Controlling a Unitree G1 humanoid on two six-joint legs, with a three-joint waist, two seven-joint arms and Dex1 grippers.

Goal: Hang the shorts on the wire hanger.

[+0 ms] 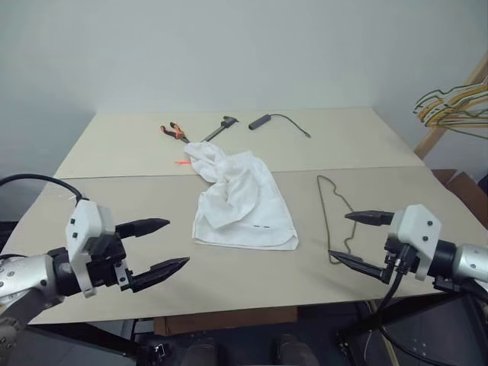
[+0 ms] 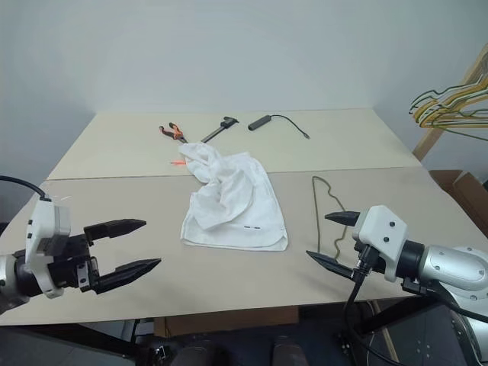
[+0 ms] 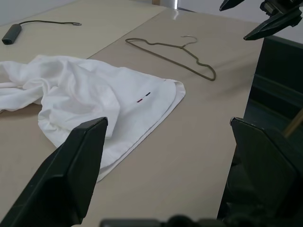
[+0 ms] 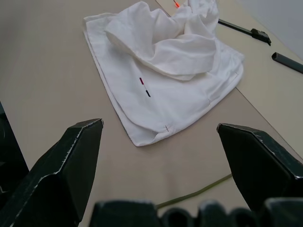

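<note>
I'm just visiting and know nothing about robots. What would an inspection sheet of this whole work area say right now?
Surface: beige table made of two boards joined by a seam.
Job's things: white shorts lie crumpled mid-table; wire hanger lies flat to their right, apart from them.
Clutter: orange-handled pliers and a black-ended tool at the far side.
Grippers: left gripper and right gripper both open, hovering over the near edge, holding nothing.
Cables: a thin cord with a dark plug body on the far board; black cable at the left arm.
Surroundings: plain pale wall; bunch of yellowish hangers on a wooden stand to the right.
</note>
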